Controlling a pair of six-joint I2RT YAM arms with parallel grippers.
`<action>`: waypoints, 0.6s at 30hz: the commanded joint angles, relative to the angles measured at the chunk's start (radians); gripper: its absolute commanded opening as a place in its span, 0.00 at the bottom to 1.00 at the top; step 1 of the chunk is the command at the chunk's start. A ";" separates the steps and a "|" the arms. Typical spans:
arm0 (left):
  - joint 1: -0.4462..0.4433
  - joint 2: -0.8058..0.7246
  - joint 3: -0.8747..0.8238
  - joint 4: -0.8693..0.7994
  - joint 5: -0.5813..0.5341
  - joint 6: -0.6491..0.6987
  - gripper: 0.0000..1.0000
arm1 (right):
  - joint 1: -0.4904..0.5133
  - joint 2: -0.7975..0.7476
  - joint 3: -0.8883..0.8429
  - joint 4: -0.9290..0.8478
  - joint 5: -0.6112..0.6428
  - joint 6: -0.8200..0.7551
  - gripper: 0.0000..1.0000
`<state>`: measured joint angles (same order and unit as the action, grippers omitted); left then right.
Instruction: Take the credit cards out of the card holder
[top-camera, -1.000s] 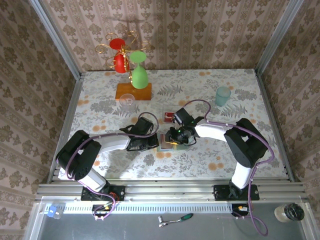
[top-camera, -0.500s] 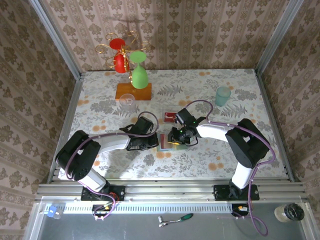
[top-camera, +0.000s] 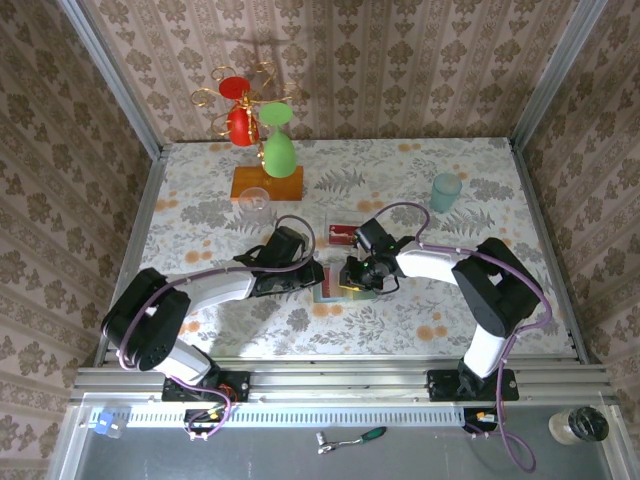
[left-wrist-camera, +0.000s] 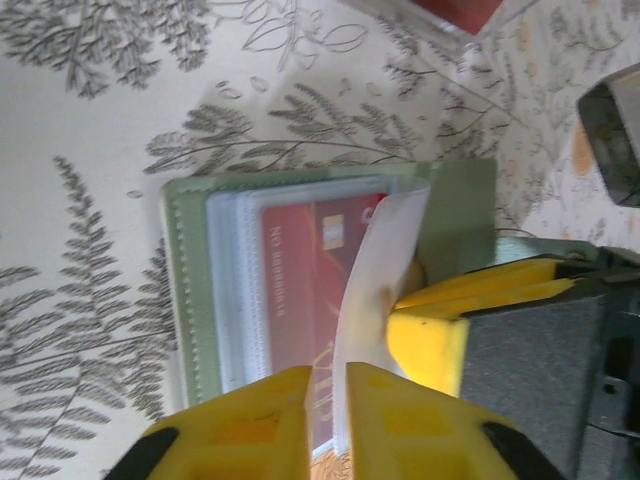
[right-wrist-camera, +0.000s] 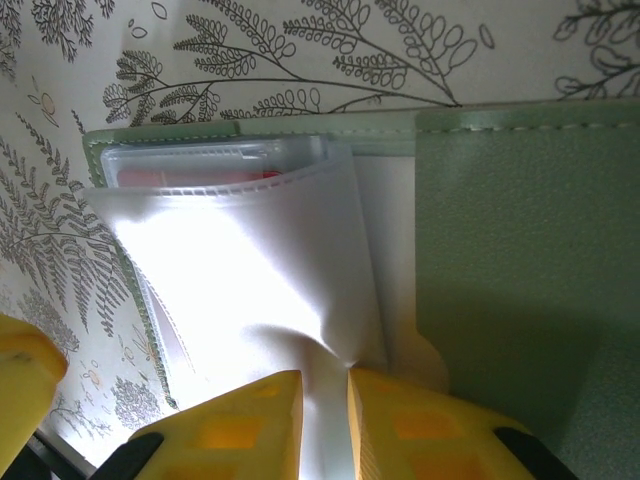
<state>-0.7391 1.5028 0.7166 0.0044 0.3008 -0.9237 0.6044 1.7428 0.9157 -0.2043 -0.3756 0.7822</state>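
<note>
Card holder (top-camera: 331, 292) (left-wrist-camera: 458, 212) (right-wrist-camera: 510, 250) — a pale sage-green bifold — lies open and flat on the fern-patterned table (top-camera: 200, 212), about midway across it, between the two grippers. A red credit card (left-wrist-camera: 298, 292) sits in its stack of clear pockets, seen through the plastic; from the right wrist only a thin red strip (right-wrist-camera: 190, 178) shows at the far edge of the stack. One translucent sleeve (left-wrist-camera: 386, 255) (right-wrist-camera: 240, 260) is lifted off the stack and curls upward. The right gripper (top-camera: 353, 277) (right-wrist-camera: 325, 405) pinches this sleeve, its yellow fingers (right-wrist-camera: 232, 425) drawn close with the plastic squeezed between them. The left gripper (top-camera: 312, 279) (left-wrist-camera: 328, 400) hangs over the near edge of the pockets from the left, its fingers (left-wrist-camera: 245, 425) only a narrow slit apart — whether they grip anything I cannot tell. Just beyond the holder stands a small clear tray (top-camera: 329, 240) holding another red card (top-camera: 346, 235). A teal cup (top-camera: 446, 190) stands far right, well apart.
</note>
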 joint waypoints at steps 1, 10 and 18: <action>-0.008 0.027 0.030 0.058 0.040 -0.020 0.22 | -0.009 -0.026 -0.027 -0.007 -0.011 0.002 0.20; -0.014 0.111 0.056 0.113 0.080 -0.039 0.32 | -0.018 -0.026 -0.041 0.020 -0.035 0.010 0.20; -0.019 0.155 0.057 0.170 0.102 -0.061 0.28 | -0.022 -0.029 -0.041 0.018 -0.044 0.009 0.19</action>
<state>-0.7521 1.6463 0.7475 0.1284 0.3767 -0.9649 0.5888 1.7340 0.8944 -0.1814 -0.4026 0.7860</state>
